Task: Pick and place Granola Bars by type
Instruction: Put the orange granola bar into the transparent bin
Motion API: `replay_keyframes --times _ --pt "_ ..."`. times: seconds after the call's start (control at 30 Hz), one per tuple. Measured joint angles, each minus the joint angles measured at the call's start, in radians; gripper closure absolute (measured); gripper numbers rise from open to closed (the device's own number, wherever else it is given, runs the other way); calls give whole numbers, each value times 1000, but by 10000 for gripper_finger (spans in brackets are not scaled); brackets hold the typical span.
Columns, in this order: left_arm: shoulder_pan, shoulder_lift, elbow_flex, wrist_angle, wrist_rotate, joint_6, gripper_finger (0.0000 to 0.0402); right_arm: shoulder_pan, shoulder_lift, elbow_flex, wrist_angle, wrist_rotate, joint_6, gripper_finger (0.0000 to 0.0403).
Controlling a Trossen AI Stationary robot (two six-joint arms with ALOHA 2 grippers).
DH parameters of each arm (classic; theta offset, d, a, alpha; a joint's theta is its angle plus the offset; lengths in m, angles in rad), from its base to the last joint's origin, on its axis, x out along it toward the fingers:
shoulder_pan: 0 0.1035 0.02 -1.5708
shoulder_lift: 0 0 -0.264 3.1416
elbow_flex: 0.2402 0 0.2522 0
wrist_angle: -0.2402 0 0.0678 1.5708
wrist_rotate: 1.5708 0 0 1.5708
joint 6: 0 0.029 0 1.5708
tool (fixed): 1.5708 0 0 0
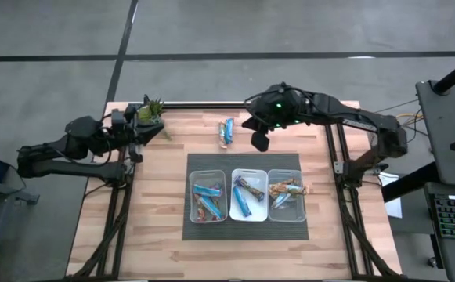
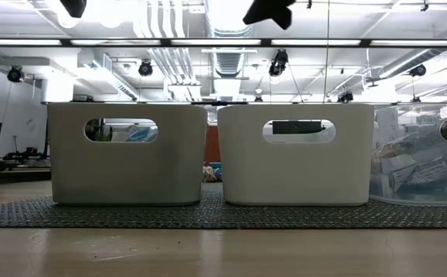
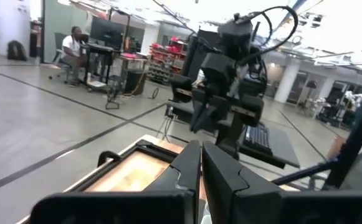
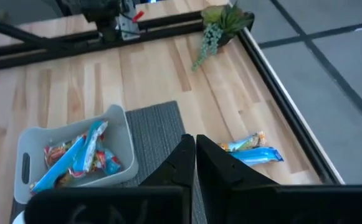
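We see three bins (image 1: 208,176) filled; apparently two Granola Bars (image 1: 225,131) remain, right gripper (image 1: 260,141) pressed together above.

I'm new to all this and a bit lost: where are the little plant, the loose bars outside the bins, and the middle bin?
Plant (image 1: 151,111), high view, on its green leaves.
Loose bars (image 1: 225,132), high view, on the blue wrapper.
Middle bin (image 1: 248,171), high view, on its far rim.

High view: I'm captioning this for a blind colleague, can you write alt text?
Three bins of granola bars sit in a row on a dark mat, with two bars loose on the wooden table behind. The shut right gripper hovers beside them; the left gripper waits near a plant.
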Motion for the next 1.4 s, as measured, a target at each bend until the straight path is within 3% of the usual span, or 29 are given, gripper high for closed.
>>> replay_keyframes --times 0.33,0.5,0.73,1.0,1.13,1.4 --pt "22 113 25 96 -68 -30 398 -5 -213 -271 134 -1 70 394" --pt "50 188 120 64 -67 -15 358 -5 -277 -327 150 -1 101 394" --pt "122 306 306 -164 -79 21 265 -5 -308 -336 154 -1 108 394" --pt "201 450 469 -295 -69 -2 171 -4 -308 -335 142 -1 106 394" --pt "238 522 517 -333 -61 -2 151 -4 -308 -335 136 -1 104 394" --pt "292 639 589 -344 -32 -11 149 -4 -308 -335 110 -1 104 394"
